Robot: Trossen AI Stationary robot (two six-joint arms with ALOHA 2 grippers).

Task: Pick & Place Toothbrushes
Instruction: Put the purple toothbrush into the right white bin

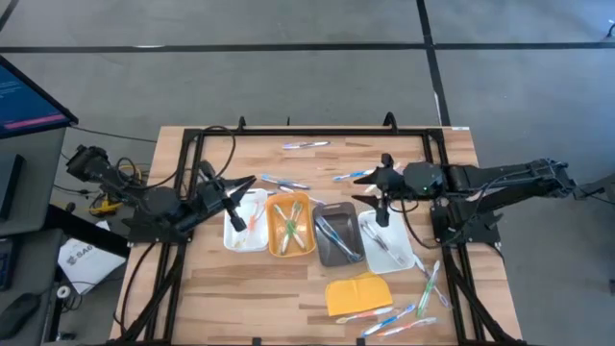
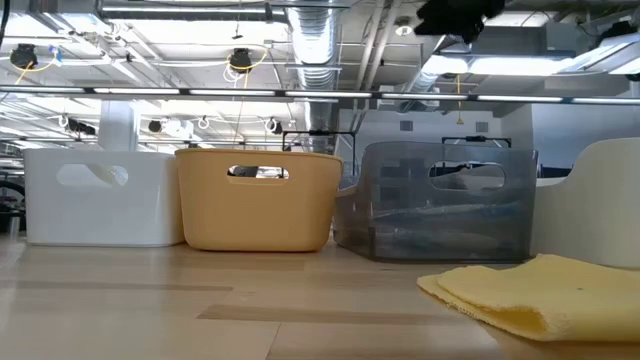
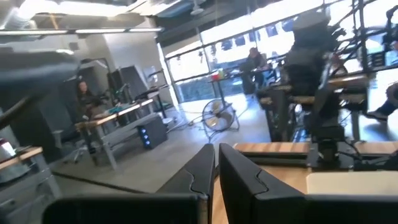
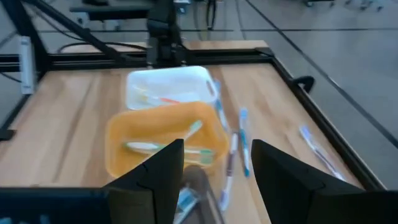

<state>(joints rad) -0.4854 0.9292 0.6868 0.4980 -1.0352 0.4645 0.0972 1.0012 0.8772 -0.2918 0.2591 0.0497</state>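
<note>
Loose toothbrushes lie on the wooden table: one at the far edge (image 1: 306, 145), blue ones (image 1: 354, 176) (image 4: 242, 146) beyond the trays, and several at the near right (image 1: 428, 284). More toothbrushes lie inside the four trays. My right gripper (image 1: 372, 183) (image 4: 217, 155) hangs open above the table just beyond the grey tray (image 1: 336, 233), pointing toward the table's left and slightly down, with nothing between its fingers. My left gripper (image 1: 252, 180) (image 3: 216, 152) is shut and empty, held above the far end of the left white tray (image 1: 245, 219).
An orange tray (image 1: 291, 226) and a second white tray (image 1: 386, 240) stand in the row with the others. A yellow pad (image 1: 357, 291) lies toward the near edge. A black frame (image 1: 317, 130) rims the table. Bare wood shows at the near left.
</note>
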